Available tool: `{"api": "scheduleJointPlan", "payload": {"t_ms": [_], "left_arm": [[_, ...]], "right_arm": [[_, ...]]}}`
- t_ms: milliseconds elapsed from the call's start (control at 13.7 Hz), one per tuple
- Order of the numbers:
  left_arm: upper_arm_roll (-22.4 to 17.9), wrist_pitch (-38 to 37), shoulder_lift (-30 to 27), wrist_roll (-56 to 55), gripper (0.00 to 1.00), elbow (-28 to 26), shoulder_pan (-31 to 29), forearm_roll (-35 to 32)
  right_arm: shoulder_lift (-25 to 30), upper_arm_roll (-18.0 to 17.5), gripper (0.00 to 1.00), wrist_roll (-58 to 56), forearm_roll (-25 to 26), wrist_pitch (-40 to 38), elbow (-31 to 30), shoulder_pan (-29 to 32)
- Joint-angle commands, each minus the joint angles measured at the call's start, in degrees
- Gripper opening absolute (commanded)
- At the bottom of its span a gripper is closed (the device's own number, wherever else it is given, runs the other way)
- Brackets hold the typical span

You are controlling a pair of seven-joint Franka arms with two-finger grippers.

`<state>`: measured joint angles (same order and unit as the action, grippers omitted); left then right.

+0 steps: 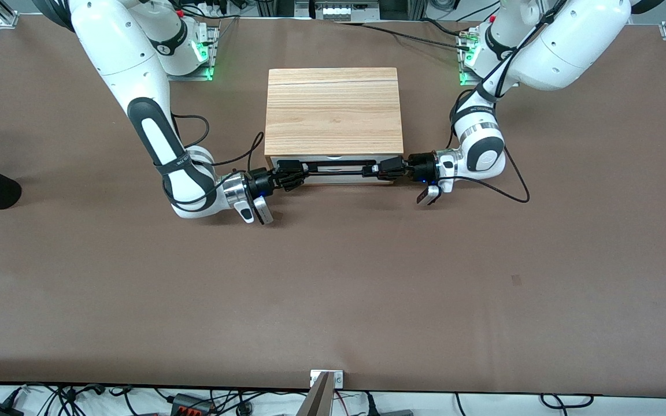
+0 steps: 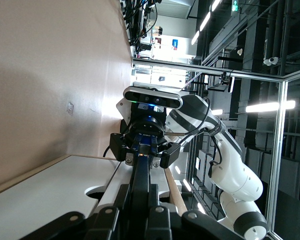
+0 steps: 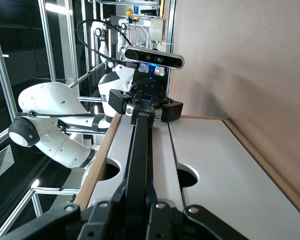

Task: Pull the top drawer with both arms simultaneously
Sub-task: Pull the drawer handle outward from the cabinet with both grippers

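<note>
Both sets of jaws are clamped on the black bar handle (image 1: 337,169), one at each end. Your right gripper (image 1: 293,173) has its jaws closed round the handle end toward the right arm's end of the surface; your left gripper (image 1: 384,169) does the same at the end toward the left arm's. In each wrist view the bar runs straight out from between that arm's own jaws to the other gripper, which faces it head on: left gripper seen from the right wrist (image 3: 145,106), right gripper seen from the left wrist (image 2: 146,149).

Just outside the jaws: the top drawer (image 1: 333,166) front panel, white, with the semicircular notch in its upper edge (image 3: 109,171). The second white panel next to it in the wrist views, also notched, is the lower drawer front (image 3: 225,175).

Further out: the light-wood cabinet top (image 1: 333,110) overhangs the drawer front. No brown interior shows between panel and cabinet top in the front view, so I judge the drawer as shut or barely cracked.

Status, my read:
- Approach: done, both arms.
- Grasp: done, both ends.
- Pull: not yet visible.

What's left is the whole stroke, toward the front camera. Both arms need to draw evenly, or the wide shallow drawer could rack and bind.

The brown surface (image 1: 333,289) in front of the cabinet shows nothing in the drawer's path.
</note>
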<state>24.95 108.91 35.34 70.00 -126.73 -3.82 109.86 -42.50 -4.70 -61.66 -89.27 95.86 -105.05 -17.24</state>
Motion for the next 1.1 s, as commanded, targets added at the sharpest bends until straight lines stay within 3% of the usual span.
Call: {"api": "scheduleJointPlan", "payload": {"t_ms": [0, 439, 732, 1024], "left_arm": [[0.63, -0.89, -0.8, 1.98, 0.16, -1.15, 1.27, 2.47], [0.54, 2.35, -0.45, 4.78, 0.16, 1.13, 1.45, 2.73], [0.36, 3.06, 3.07, 10.06, 0.15, 5.09, 1.36, 2.82], [0.1, 9.11, 3.07, 9.89, 0.15, 8.86, 1.27, 2.38]], "right_arm": [[-2.85, -0.31, 0.0, -1.89, -0.38, 0.64, 4.14, 0.1], [-9.61, -0.05, 0.0, -1.01, -0.29, 0.64, 13.1, 0.62], [-11.55, 0.3, 0.0, -0.92, -0.21, 0.82, 16.27, 1.32], [-13.57, 0.21, 0.0, -0.75, -0.21, 0.99, 20.05, 2.56]]}}
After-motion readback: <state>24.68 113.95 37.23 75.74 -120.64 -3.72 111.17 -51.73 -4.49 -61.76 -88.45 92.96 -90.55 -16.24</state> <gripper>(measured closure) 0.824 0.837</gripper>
